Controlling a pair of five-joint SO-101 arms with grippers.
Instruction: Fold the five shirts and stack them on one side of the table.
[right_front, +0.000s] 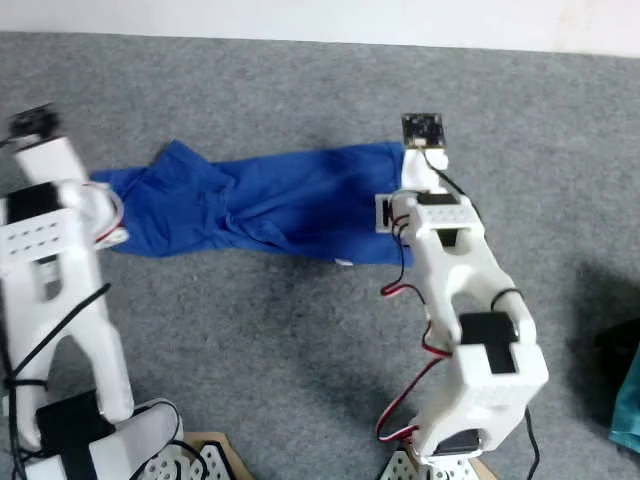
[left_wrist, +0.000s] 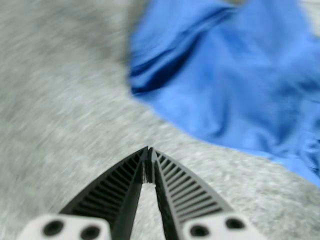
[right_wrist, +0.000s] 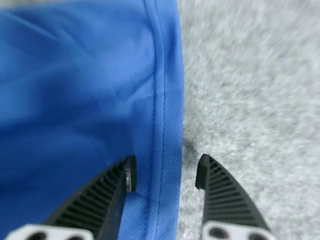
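A blue shirt (right_front: 270, 205) lies crumpled and stretched sideways across the grey carpet in the high view. My left arm (right_front: 50, 230) stands at the shirt's left end. In the left wrist view my left gripper (left_wrist: 149, 157) is shut with nothing in it, raised over bare carpet, and the blue shirt (left_wrist: 235, 80) lies just beyond its tips. My right arm (right_front: 440, 235) stands over the shirt's right end. My right gripper (right_wrist: 166, 172) is open and straddles the stitched hem of the blue shirt (right_wrist: 75, 100): one finger is over the cloth, the other over the carpet.
Grey carpet (right_front: 280, 350) covers the whole table. A teal cloth (right_front: 627, 400) and something dark next to it lie at the right edge of the high view. Red and black cables hang along both arms.
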